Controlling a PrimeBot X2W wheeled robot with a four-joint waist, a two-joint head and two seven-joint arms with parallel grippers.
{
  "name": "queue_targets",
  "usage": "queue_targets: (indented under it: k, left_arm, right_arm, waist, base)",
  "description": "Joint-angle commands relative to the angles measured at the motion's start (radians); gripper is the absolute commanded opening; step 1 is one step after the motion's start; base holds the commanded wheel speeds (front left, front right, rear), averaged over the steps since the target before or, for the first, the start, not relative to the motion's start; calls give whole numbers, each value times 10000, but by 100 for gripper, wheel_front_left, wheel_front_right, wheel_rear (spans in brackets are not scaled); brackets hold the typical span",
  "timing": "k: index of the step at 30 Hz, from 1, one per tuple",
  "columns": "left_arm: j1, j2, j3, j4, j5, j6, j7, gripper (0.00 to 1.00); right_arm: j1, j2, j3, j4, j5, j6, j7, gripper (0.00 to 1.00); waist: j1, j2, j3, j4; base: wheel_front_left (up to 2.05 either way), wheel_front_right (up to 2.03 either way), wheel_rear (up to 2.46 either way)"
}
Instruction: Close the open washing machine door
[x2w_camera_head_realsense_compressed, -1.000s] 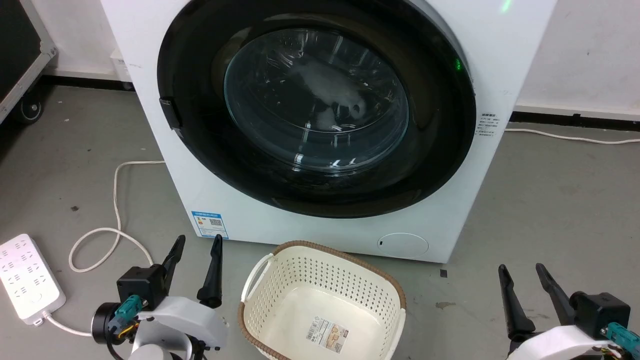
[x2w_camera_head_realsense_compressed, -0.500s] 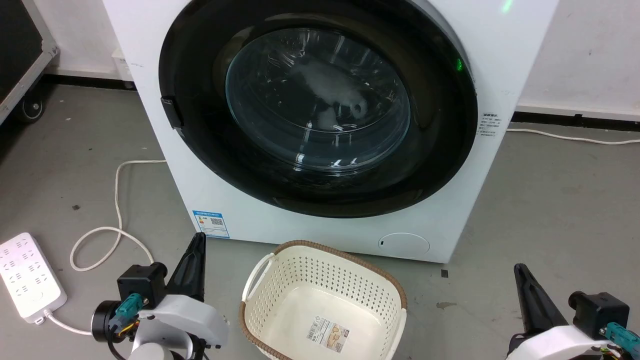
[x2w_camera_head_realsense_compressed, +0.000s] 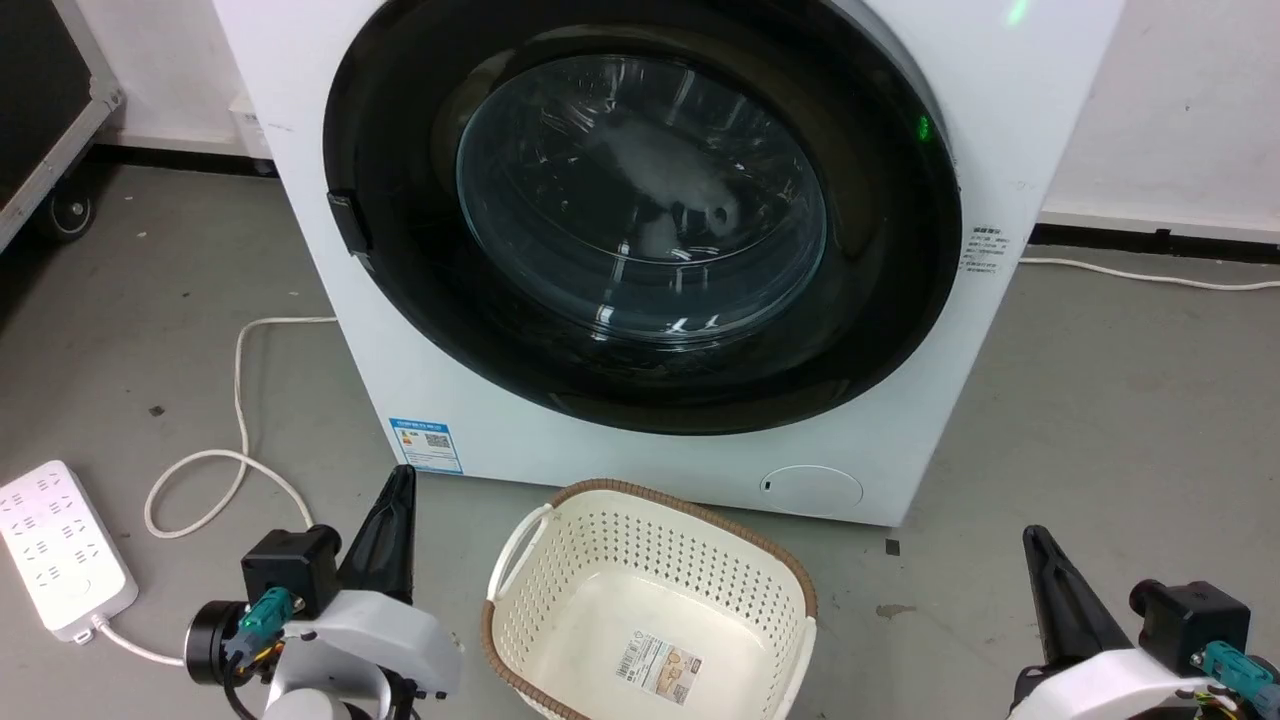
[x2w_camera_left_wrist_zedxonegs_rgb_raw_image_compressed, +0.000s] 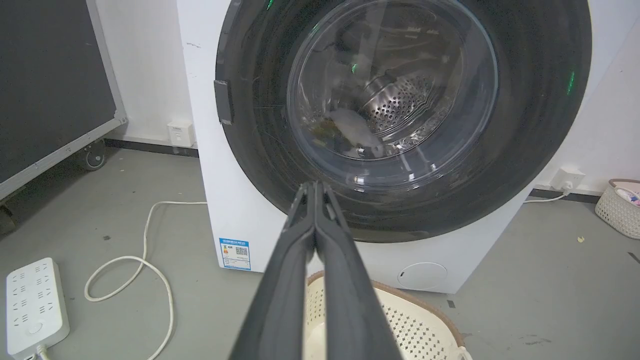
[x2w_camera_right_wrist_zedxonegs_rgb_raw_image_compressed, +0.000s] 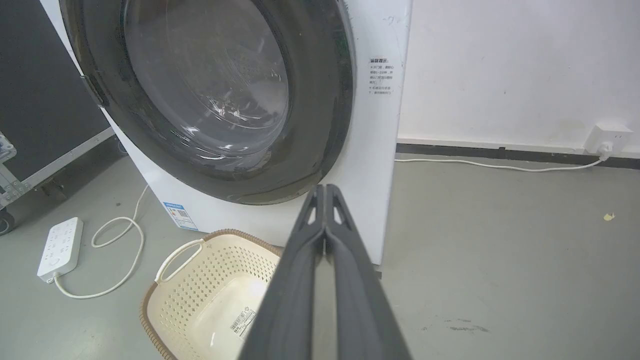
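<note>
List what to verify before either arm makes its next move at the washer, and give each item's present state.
1. Door shut: ok. The washing machine door lies flush with the front of the washing machine.
2. Latch caught: cannot tell.
3. The left pincer is shut, empty and apart from the door: ok.
4. The right pincer is shut, empty and apart from the door: ok.
5. Floor ahead free: not ok. The laundry basket stands just before the machine.
6. Floor at left free: not ok. A white cable and a power strip lie there.
</note>
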Motion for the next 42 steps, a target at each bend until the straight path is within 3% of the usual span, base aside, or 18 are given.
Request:
queue_targets:
  k: [1,42]
  left_arm:
    - [139,-42,55,-80,126,-31,40,0]
    - [685,-676,838,-1002,1558,-172,767,0]
  right_arm:
    - [-64,4,26,-71,-90,-1,36,0]
    - [-206,12,232,-347,-639,-4,282,0]
  waist:
    - [0,0,1,3]
    - [0,0,56,189]
  base:
    - [0,0,0]
    - [0,0,0]
